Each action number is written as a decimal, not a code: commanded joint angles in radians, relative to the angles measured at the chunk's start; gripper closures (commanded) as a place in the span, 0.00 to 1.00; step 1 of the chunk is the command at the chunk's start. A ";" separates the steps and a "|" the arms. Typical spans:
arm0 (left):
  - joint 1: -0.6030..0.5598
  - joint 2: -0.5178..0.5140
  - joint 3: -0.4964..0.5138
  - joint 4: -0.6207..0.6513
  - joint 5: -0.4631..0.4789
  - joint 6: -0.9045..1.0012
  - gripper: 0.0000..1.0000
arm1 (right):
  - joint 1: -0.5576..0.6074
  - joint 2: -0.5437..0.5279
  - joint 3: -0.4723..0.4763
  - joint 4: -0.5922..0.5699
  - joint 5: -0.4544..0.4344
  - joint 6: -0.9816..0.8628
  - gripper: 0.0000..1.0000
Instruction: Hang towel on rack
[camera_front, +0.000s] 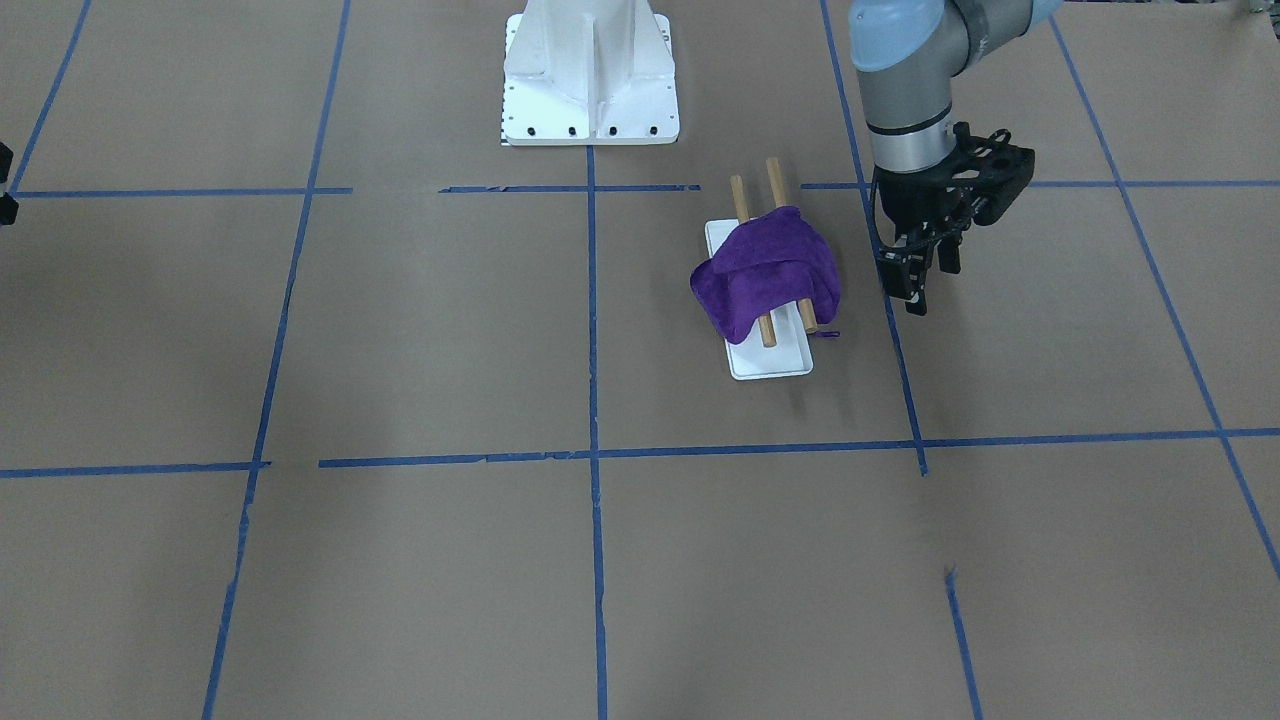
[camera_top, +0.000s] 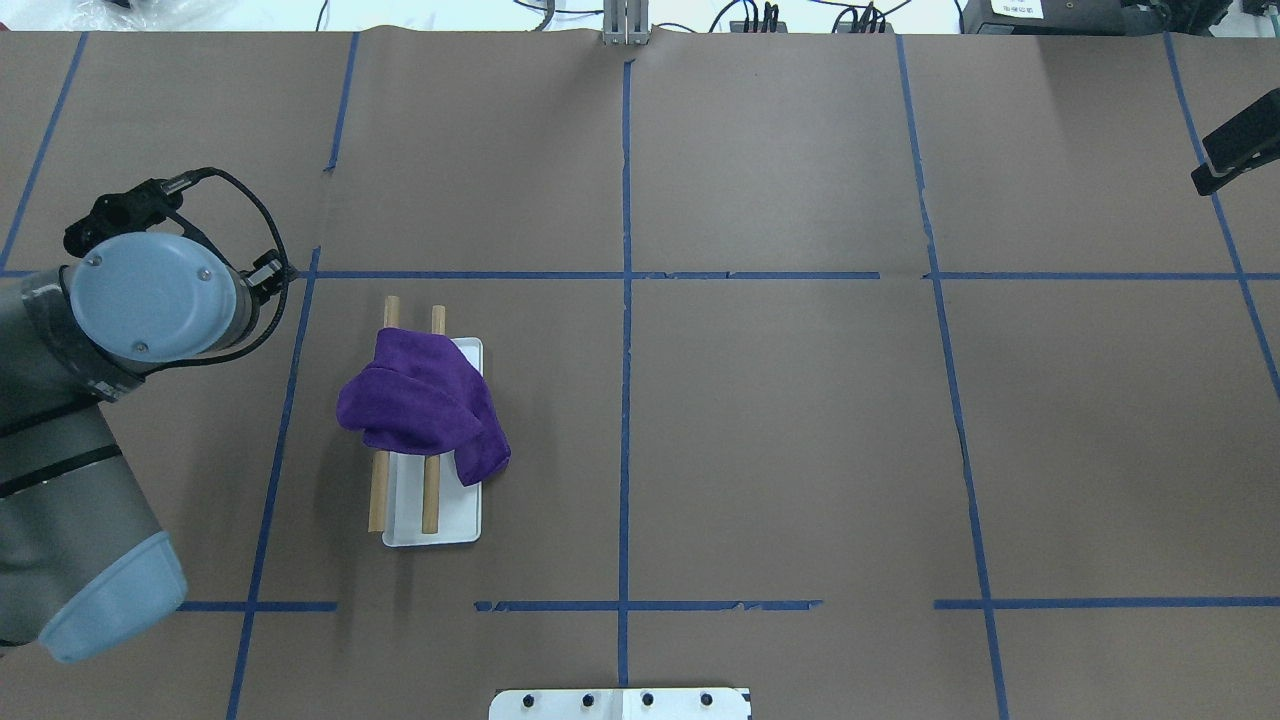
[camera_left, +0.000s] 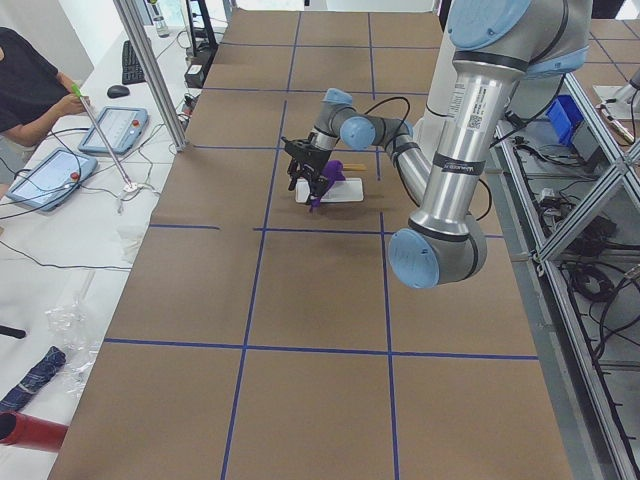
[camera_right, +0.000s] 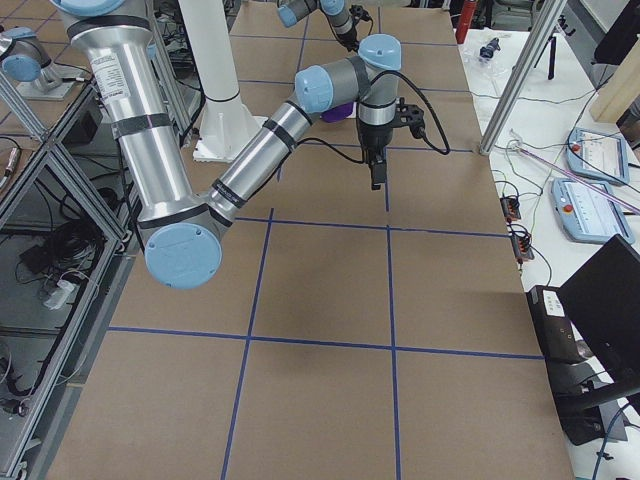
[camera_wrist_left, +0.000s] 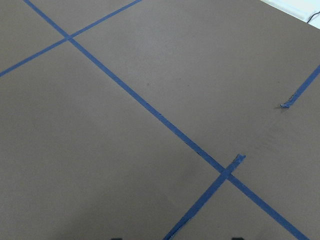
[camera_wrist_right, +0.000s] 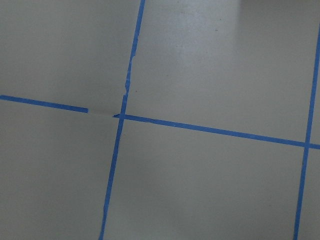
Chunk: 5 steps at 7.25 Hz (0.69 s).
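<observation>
The deep-purple towel (camera_front: 768, 272) lies draped and bunched over the rack's two wooden rods (camera_front: 741, 199), which stand on a white base (camera_front: 771, 362). Its thin loop string (camera_front: 829, 333) hangs off one side. The towel also shows in the overhead view (camera_top: 425, 403). My left gripper (camera_front: 932, 287) is open and empty. It points down, beside the rack and apart from the towel. My right gripper (camera_right: 378, 172) hangs over bare table far from the rack. Only a black part of it (camera_top: 1236, 150) shows at the overhead view's edge, but it is open.
Brown paper with blue tape lines (camera_top: 626, 300) covers the table. The robot's white base plate (camera_front: 590, 75) stands at the back middle. An operator with tablets (camera_left: 50, 175) sits at a side desk beyond the table's far edge.
</observation>
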 joint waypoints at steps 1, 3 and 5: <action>-0.081 -0.008 -0.003 -0.002 -0.043 0.213 0.00 | 0.014 -0.001 -0.009 -0.002 0.000 0.000 0.00; -0.179 -0.014 0.000 -0.018 -0.107 0.462 0.00 | 0.028 -0.004 -0.025 -0.002 0.002 -0.004 0.00; -0.350 -0.014 0.049 -0.078 -0.286 0.828 0.00 | 0.077 -0.012 -0.102 -0.002 0.014 -0.098 0.00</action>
